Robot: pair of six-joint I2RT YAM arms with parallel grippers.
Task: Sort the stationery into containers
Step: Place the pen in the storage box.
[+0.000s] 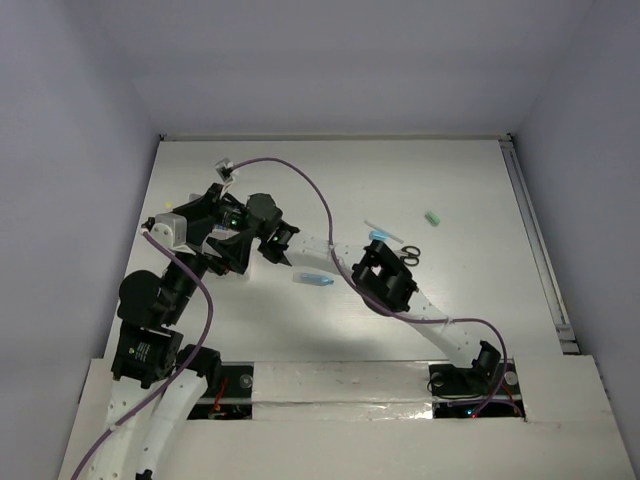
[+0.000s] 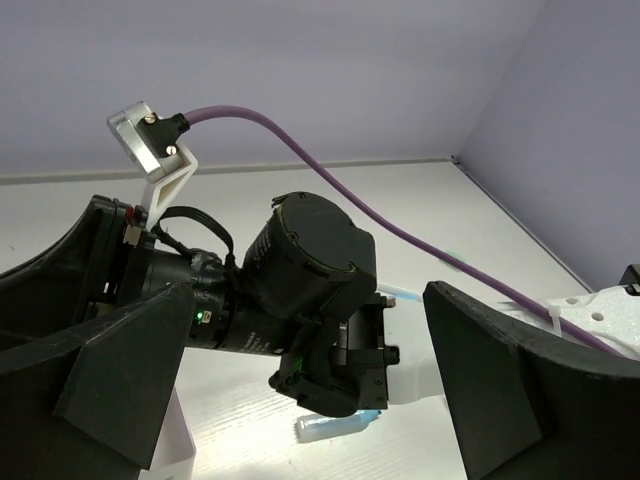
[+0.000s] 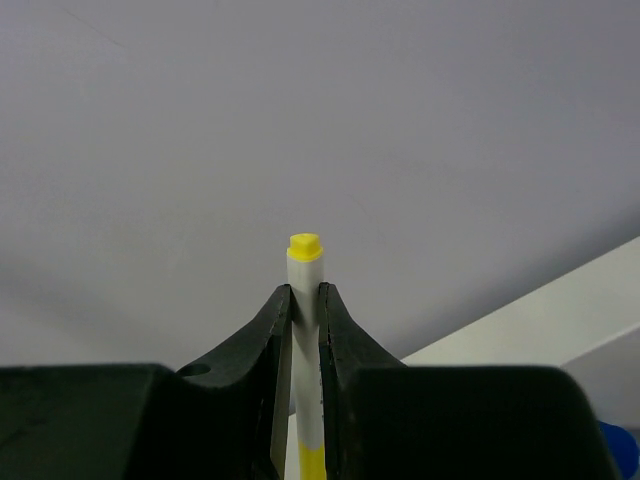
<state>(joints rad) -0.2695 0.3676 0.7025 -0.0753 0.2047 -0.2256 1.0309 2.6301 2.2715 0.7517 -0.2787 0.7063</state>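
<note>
White-barrelled, the yellow-tipped pen stands upright in the middle of the right wrist view. It is clamped between the two black fingers of the right gripper, and its yellow end pokes just above the fingertips against the pale wall. In the top view that arm reaches from the lower right of the frame to the upper left, where both wrists crowd together over the left part of the table.

The left gripper has its jaws spread wide apart and holds nothing. One finger fills the lower left of the left wrist view and the other the lower right. The right arm's black wrist shows between them, with its white camera above. A white plastic corner at the bottom left of that view looks like the divided box, but the arms hide the rest of it.

Loose stationery lies right of centre in the top view:
- a blue capsule just left of the right arm's elbow
- another blue piece just beside a thin white pen
- black-handled scissors close by
- a green piece further toward the upper right
</note>
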